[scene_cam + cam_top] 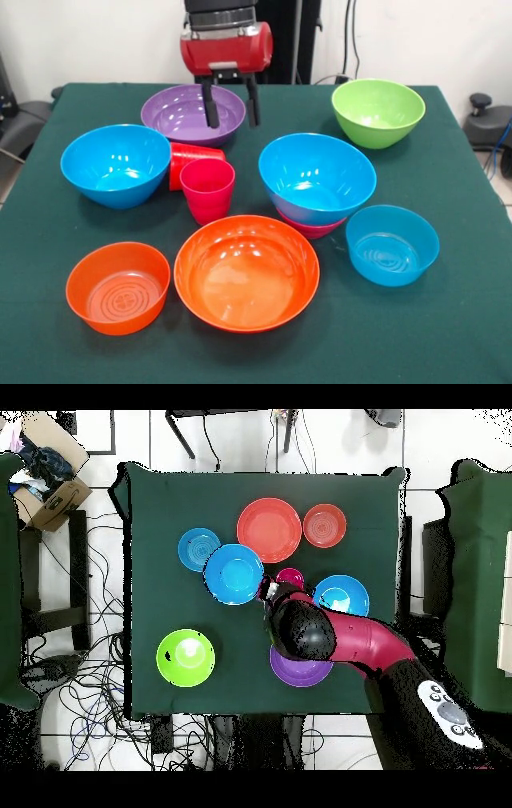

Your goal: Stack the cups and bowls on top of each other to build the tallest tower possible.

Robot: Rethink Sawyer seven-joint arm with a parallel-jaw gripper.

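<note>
Gripper (230,108): hangs from the red arm above the gap between the pink cup and the right blue bowl; the two black fingers stand apart with nothing between them
Purple bowl (188,114): at the far side of the green table (448,320), upright; in the overhead view it (300,671) is partly covered by the arm
Pink cup (208,190): upright near the table's middle, mouth up; just behind it the red-orange cup (186,158) lies on its side, touching it
Left blue bowl (116,164): upright, just beside the fallen cup
Right blue bowl (318,177): sits tilted on the small magenta bowl (312,228), whose edge shows beneath it
Lime green bowl (378,111): alone at the far right corner, well apart from the rest
Large orange bowl (246,272): front centre; the small orange bowl (118,286) stands near it on the left
Light blue bowl (392,245): front right, near the right blue bowl
</note>
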